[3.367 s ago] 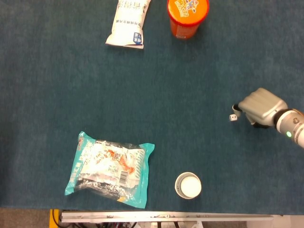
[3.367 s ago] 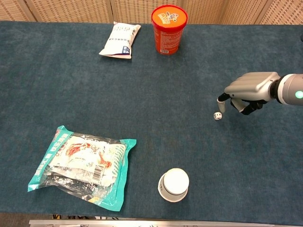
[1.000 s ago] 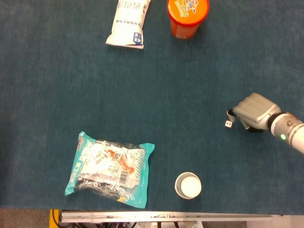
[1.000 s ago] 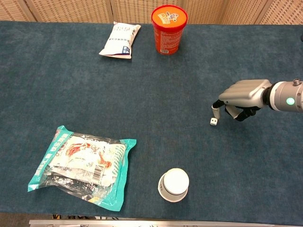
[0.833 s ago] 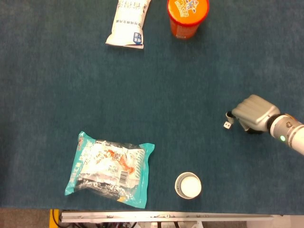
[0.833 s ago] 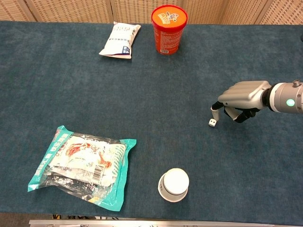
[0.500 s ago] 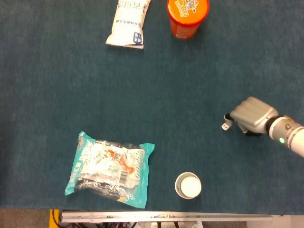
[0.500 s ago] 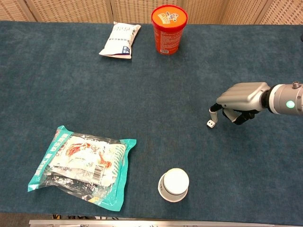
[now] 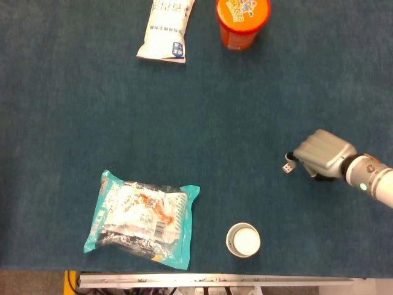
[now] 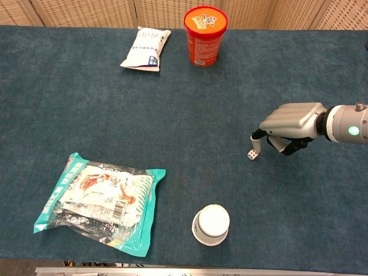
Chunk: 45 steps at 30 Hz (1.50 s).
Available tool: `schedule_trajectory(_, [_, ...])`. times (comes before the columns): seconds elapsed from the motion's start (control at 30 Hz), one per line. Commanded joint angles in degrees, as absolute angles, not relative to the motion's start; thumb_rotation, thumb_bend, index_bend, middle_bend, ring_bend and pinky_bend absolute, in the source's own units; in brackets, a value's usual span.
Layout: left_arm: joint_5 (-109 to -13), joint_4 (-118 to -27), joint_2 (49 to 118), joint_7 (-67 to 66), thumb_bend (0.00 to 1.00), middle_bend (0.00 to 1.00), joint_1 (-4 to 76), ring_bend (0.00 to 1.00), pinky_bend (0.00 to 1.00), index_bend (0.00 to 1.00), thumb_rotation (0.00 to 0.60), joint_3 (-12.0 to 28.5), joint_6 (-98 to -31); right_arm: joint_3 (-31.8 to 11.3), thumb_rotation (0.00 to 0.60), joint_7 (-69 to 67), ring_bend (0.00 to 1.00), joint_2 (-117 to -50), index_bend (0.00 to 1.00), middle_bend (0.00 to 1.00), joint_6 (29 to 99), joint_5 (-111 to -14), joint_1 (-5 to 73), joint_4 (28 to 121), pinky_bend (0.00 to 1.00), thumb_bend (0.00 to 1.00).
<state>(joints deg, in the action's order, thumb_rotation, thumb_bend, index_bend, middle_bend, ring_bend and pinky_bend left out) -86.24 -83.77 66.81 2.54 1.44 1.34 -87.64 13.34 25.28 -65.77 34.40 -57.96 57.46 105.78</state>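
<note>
Chest view: my right robot hand (image 10: 286,127) near table's right edge, fingers curled down, holding nothing; one fingertip touches small white die (image 10: 252,154) lying just left of it. Left hand unseen.

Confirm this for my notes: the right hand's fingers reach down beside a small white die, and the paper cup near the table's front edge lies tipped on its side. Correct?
Not quite. The paper cup stands upside down, as the chest view shows. The rest holds: the right hand has its fingers down beside the small white die.

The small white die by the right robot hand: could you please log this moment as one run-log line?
right robot hand: curled over, fingertip at small white die | die: on blue carpeted table | left robot hand: out of view
</note>
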Motion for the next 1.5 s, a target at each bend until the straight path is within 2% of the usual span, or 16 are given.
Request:
schedule_trajectory(0.03, [-86.28, -83.81, 66.77, 2.54, 0.46, 0.53, 1.41, 0.35, 0.46, 0.46, 0.6, 1.34, -87.71, 13.32, 0.6, 25.28, 0.95, -65.26, 0.36, 0.97, 35.3, -58.47, 56.95, 106.25, 1.0, 1.0])
schedule_trajectory(0.13, [-86.36, -83.86, 66.75, 2.51, 0.46, 0.53, 1.48, 0.35, 0.46, 0.46, 0.6, 1.38, -87.71, 13.19, 0.6, 25.23, 0.94, -64.27, 0.36, 0.96, 37.77, -59.48, 55.65, 107.04, 1.0, 1.0])
schedule_trajectory(0.3, [-86.52, -84.04, 66.77, 2.22, 0.46, 0.53, 1.7, 0.35, 0.46, 0.46, 0.6, 1.43, -87.57, 12.69, 0.6, 25.58, 0.91, -62.95, 0.36, 0.92, 45.77, -62.32, 51.28, 107.78, 1.0, 1.0])
schedule_trajectory(0.5, [-86.75, -84.69, 66.79, 1.12, 0.46, 0.53, 2.13, 0.35, 0.46, 0.46, 0.6, 1.64, -87.43, 12.23, 0.6, 26.48, 0.85, -61.03, 0.36, 0.83, 55.04, -65.65, 45.62, 108.18, 1.0, 1.0])
schedule_trajectory(0.57, [-86.83, -84.98, 66.76, 0.69, 0.46, 0.53, 2.34, 0.35, 0.46, 0.46, 0.6, 1.7, -87.27, 11.97, 0.6, 26.44, 0.82, -60.37, 0.36, 0.8, 57.89, -66.86, 43.8, 108.37, 1.0, 0.96])
schedule_trajectory(0.73, [-87.0, -85.82, 66.79, -0.55, 0.46, 0.53, 3.0, 0.35, 0.46, 0.46, 0.6, 1.87, -86.7, 10.92, 0.6, 27.45, 0.72, -59.74, 0.36, 0.7, 67.91, -72.5, 38.04, 107.32, 0.97, 0.8])
schedule_trajectory(0.83, [-86.97, -86.32, 66.83, -1.31, 0.46, 0.53, 3.39, 0.35, 0.46, 0.46, 0.6, 2.0, -86.31, 9.87, 0.6, 28.78, 0.64, -61.48, 0.36, 0.64, 75.7, -77.02, 33.9, 104.81, 0.92, 0.72])
schedule_trajectory(0.93, [-86.99, -86.67, 67.08, -2.09, 0.46, 0.53, 3.76, 0.36, 0.46, 0.43, 0.6, 2.17, -86.09, 8.96, 0.6, 27.34, 0.57, -62.35, 0.36, 0.59, 80.66, -80.07, 30.62, 102.97, 0.82, 0.68])
schedule_trajectory(1.07, [-87.24, -86.95, 67.01, -2.43, 0.46, 0.53, 4.38, 0.36, 0.46, 0.38, 0.6, 2.27, -85.57, 7.83, 0.6, 24.27, 0.5, -62.52, 0.36, 0.53, 85.2, -82.71, 27.12, 101.19, 0.7, 0.61])
schedule_trajectory(1.2, [-87.23, -87.13, 66.73, -2.21, 0.46, 0.53, 4.89, 0.36, 0.46, 0.37, 0.6, 2.53, -85.21, 6.88, 0.6, 21.61, 0.46, -62.92, 0.36, 0.51, 88.96, -84.65, 24.18, 99.23, 0.6, 0.56])
schedule_trajectory(1.33, [-87.38, -87.55, 66.33, -2.4, 0.46, 0.53, 5.48, 0.36, 0.46, 0.37, 0.6, 2.8, -84.88, 5.85, 0.6, 21.54, 0.45, -63.79, 0.36, 0.51, 93.13, -85.02, 20.48, 97.42, 0.56, 0.55])
schedule_trajectory(1.5, [-87.48, -89.07, 65.48, -3.59, 0.46, 0.53, 6.03, 0.36, 0.46, 0.37, 0.6, 2.73, -84.27, 4.81, 0.6, 20.94, 0.45, -65.2, 0.36, 0.51, 96.77, -84.31, 15.78, 96.13, 0.55, 0.55])
